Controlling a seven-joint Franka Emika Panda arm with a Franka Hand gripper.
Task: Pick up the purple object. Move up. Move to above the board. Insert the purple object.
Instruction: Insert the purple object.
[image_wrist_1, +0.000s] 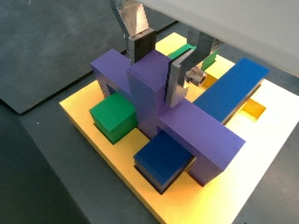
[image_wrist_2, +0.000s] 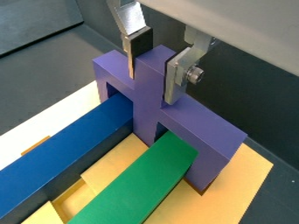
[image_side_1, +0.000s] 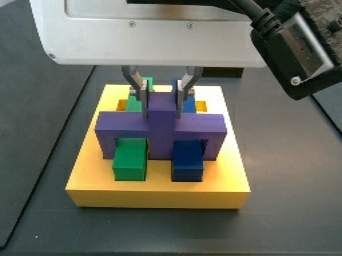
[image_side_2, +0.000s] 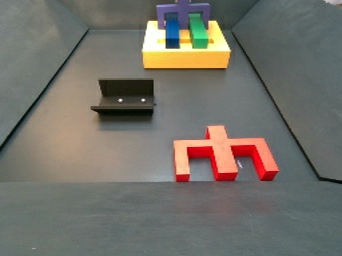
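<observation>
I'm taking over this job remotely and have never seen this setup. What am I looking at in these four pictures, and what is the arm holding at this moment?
This is a single robot arm with a two-finger gripper. Two pictures come from cameras on its wrist, looking down past the silver fingers. The other two come from cameras fixed beside the table.

The gripper is over the yellow board, which in a side view sits at the far end of the dark floor. Its fingers stand on either side of the upright stem of the purple object, which is down on the board, straddling the blue block and the green block. The pads are pressing the stem.

Elsewhere on the floor lie a red piece and the fixture, a dark bracket that belongs to the rig.
</observation>
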